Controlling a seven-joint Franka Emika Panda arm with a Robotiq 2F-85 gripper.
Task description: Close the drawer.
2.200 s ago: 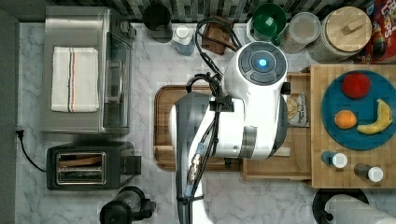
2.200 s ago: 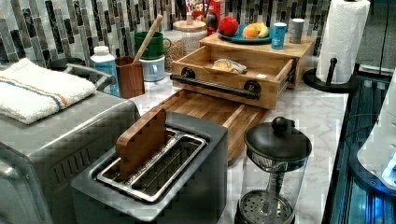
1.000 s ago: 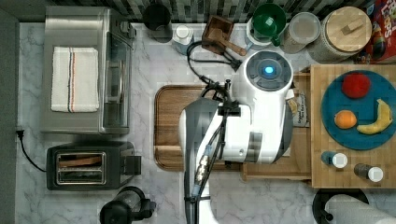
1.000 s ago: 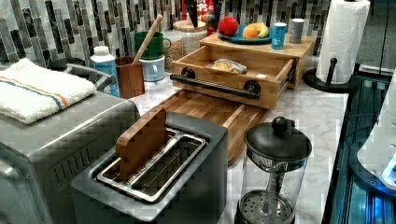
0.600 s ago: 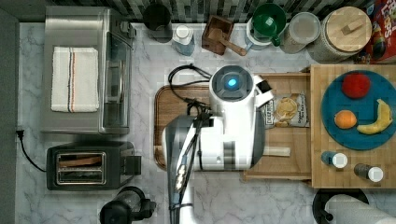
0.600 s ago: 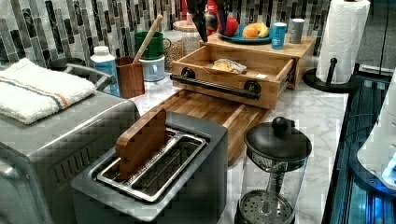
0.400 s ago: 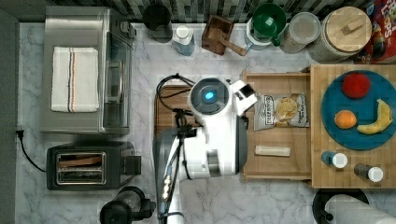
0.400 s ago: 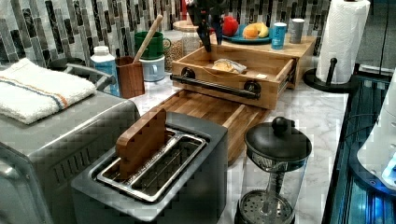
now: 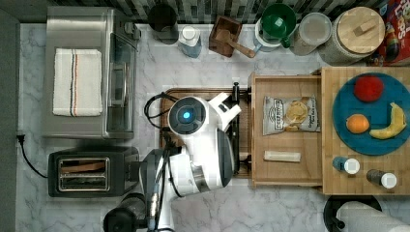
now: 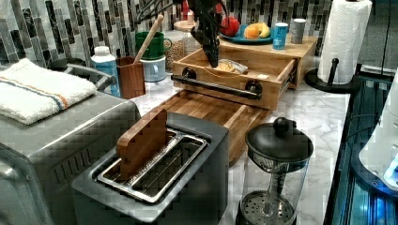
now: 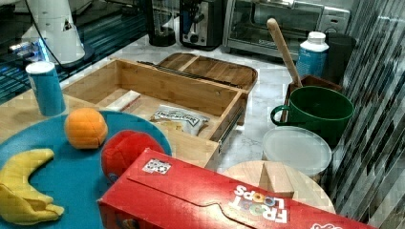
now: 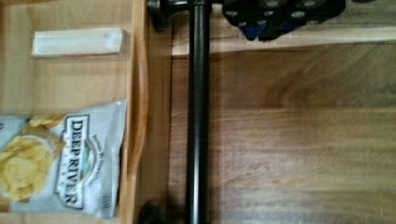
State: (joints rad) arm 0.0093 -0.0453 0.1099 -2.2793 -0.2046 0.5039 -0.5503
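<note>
The drawer [image 9: 286,129] stands pulled open, holding a chip bag [image 9: 291,115]. The hand [image 10: 212,55] hangs above its black handle [image 12: 198,112]; whether its fingers are apart cannot be told.

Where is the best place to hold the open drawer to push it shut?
Probably the black handle on the drawer front, near its middle, approached from above over the brown tray. The bar stands off the front on two posts, so fingers fit around it, and a central hold should push it straight.
</note>
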